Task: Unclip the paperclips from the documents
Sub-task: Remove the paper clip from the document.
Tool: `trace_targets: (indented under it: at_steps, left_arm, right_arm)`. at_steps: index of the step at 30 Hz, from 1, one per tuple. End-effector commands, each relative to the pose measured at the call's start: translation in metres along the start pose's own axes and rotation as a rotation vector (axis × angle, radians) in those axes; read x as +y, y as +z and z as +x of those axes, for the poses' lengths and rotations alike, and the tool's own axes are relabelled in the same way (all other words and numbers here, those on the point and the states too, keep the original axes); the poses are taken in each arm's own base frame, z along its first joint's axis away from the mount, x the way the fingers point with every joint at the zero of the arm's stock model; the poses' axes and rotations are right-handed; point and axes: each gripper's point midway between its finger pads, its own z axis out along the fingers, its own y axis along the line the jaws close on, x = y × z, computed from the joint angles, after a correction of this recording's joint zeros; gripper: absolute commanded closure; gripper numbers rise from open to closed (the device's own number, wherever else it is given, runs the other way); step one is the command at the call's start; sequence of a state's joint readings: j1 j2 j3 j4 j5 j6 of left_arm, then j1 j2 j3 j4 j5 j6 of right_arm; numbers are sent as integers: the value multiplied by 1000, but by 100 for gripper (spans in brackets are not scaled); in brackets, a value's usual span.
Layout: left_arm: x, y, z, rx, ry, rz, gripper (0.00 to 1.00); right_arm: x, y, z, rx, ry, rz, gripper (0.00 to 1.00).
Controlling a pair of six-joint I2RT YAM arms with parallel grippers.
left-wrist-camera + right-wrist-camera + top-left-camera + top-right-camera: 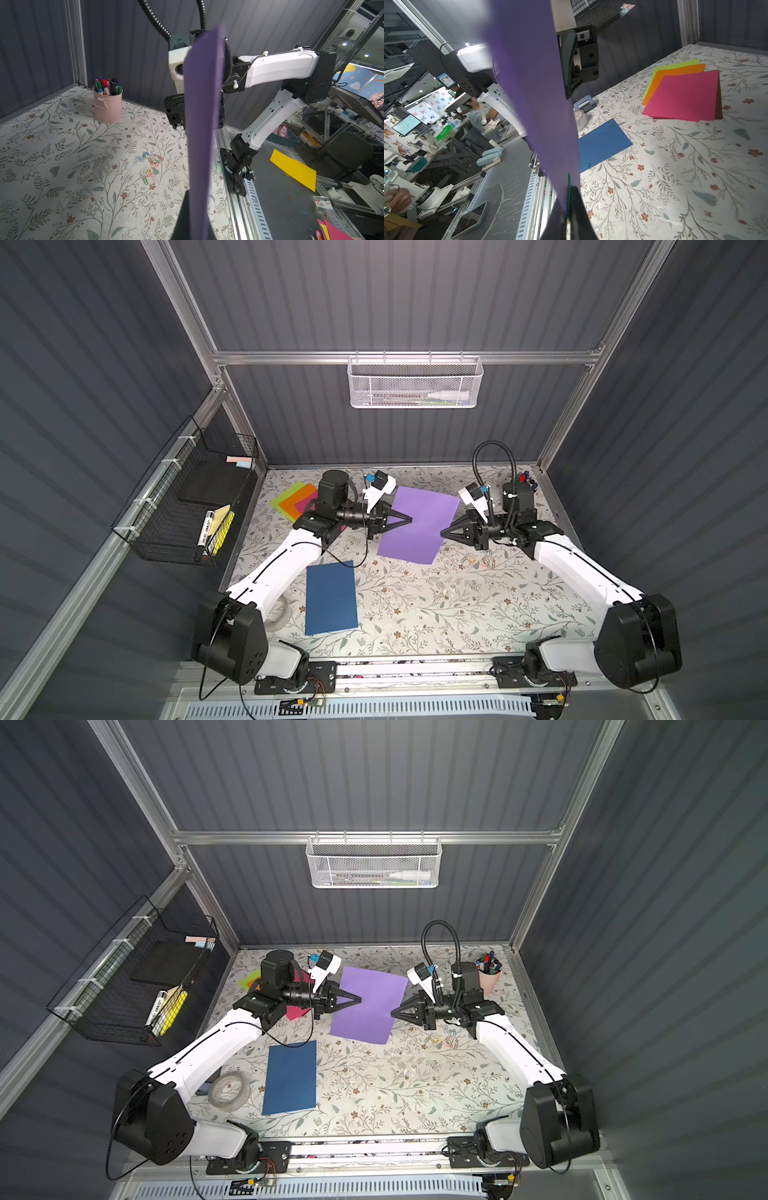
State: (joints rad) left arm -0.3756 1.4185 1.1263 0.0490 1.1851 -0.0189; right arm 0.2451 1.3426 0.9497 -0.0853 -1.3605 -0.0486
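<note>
A purple document (419, 526) (370, 1002) hangs above the table between my two grippers, edge-on in both wrist views (199, 124) (533, 83). My left gripper (411, 519) (360, 999) (195, 197) is shut on its left edge. My right gripper (441, 534) (391, 1013) (569, 199) is shut on a green paperclip (569, 193) at the sheet's right edge. A navy document (331, 599) (602, 143) lies flat near the front left, with a green clip (614, 125) on its edge. Lime, orange and pink documents (683, 95) (295, 499) are stacked at the back left.
Several loose paperclips (150, 164) (444, 1038) lie under my right arm. A pink cup of markers (107, 106) (489, 973) stands in the back right corner. A tape roll (229, 1090) sits by my left arm. Wire baskets (191, 506) hang on the walls.
</note>
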Motion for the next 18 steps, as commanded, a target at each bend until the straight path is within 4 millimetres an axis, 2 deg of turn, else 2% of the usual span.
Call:
trace_targets:
  at_steps: [1, 11, 18]
  left_arm:
    - [-3, -5, -5, -3, 24, -18, 100]
    - [1, -10, -12, -10, 31, -46, 100]
    - [1, -14, -15, -16, 41, -50, 100]
  right_arm:
    - [1, 1, 3, 6, -12, 6, 94]
    - [-6, -1, 5, 14, -4, 51, 95]
    - [-10, -1, 5, 16, 9, 61, 92]
